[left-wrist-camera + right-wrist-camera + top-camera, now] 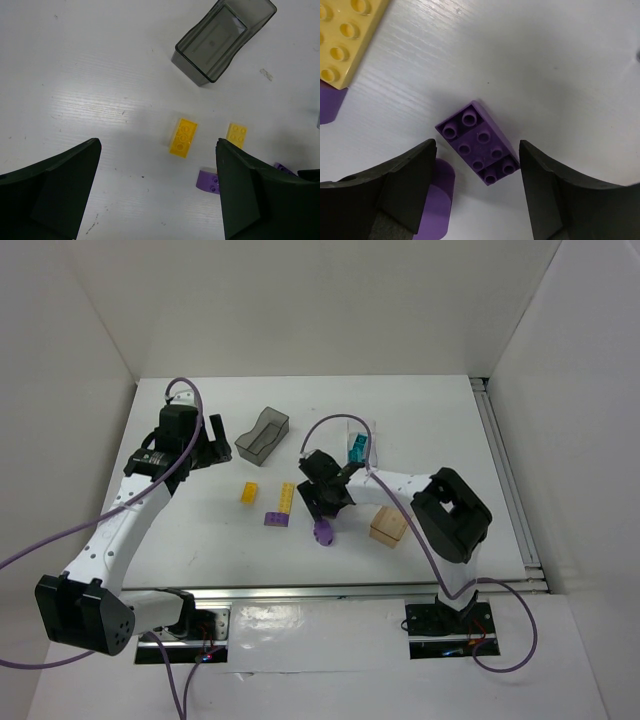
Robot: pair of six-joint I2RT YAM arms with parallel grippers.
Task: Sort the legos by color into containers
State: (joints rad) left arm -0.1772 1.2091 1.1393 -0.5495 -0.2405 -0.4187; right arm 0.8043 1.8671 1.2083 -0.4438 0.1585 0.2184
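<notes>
My right gripper (478, 167) is open, low over a dark purple brick (477, 142) that lies on the table between its fingers, touching neither. A rounded purple piece (436, 200) lies by the left finger and shows in the top view (322, 533). My right gripper (326, 505) hides the brick there. My left gripper (157, 200) is open and empty, above and apart from two yellow bricks (183, 137) (236, 135) and a purple brick (208, 181). The smoky grey bin (263, 435) is empty. The clear bin (371, 452) holds a teal brick (357, 450). The amber-peach bin (388, 527) stands right of my right gripper.
A long yellow brick (345, 40) and the edge of a purple brick (327, 105) lie at the upper left of the right wrist view. White walls enclose the table on three sides. A metal rail (505, 470) runs along the right edge.
</notes>
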